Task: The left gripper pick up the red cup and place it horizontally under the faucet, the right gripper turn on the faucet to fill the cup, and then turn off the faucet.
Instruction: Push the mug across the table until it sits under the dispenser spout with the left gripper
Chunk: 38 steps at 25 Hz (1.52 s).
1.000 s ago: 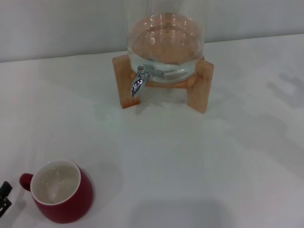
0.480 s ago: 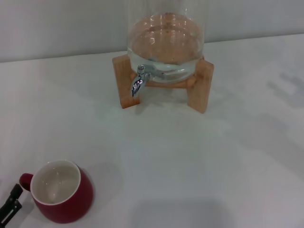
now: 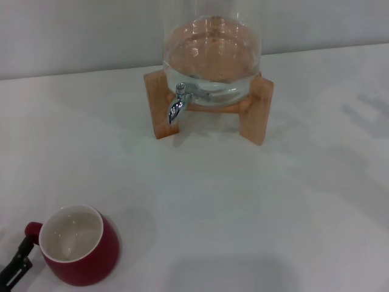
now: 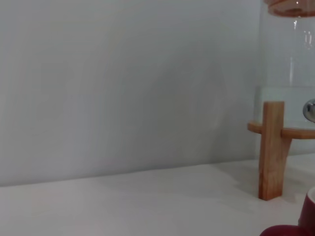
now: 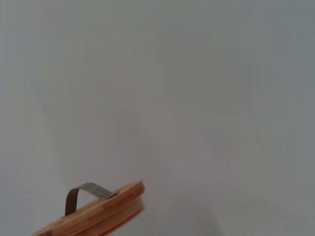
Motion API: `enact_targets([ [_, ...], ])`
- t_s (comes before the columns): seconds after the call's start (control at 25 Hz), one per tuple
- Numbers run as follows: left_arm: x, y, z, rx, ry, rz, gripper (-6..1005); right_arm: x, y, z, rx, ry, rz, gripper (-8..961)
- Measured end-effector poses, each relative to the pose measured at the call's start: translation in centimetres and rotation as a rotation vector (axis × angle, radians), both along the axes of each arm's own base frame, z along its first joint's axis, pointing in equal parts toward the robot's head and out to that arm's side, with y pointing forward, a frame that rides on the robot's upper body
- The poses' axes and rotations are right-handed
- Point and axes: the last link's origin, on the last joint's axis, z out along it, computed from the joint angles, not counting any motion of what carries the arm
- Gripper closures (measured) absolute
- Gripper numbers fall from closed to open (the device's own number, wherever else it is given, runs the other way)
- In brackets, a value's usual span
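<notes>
The red cup stands upright on the white table at the front left, white inside showing, its small handle pointing left. A black tip of my left gripper shows at the bottom left corner, right beside the handle and just below it. The faucet sticks out of the clear glass jar at the back centre, spout down. In the left wrist view a bit of the red cup and the faucet show at the edge. My right gripper is out of view.
The jar holds water and rests on a wooden stand, whose leg also shows in the left wrist view. The right wrist view shows the jar's wooden lid against a grey wall.
The black tip of my left gripper has moved from the left edge toward the cup and now sits by its handle. The cup and the faucet have not moved.
</notes>
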Motion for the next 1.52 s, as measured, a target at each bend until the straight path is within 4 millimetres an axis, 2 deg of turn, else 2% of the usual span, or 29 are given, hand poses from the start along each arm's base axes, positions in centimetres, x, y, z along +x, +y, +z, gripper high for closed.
enact_targets([
  [1.08,0.2,2.1,-0.6,-0.047,0.025,0.000,147,0.3,-0.6,0.2,0.013,0.012,-0.007,296],
  [1.52,0.1,2.4,-0.5,-0.034,0.079,-0.022,149,0.1,-0.4,0.3,0.016,0.012,0.001,295],
])
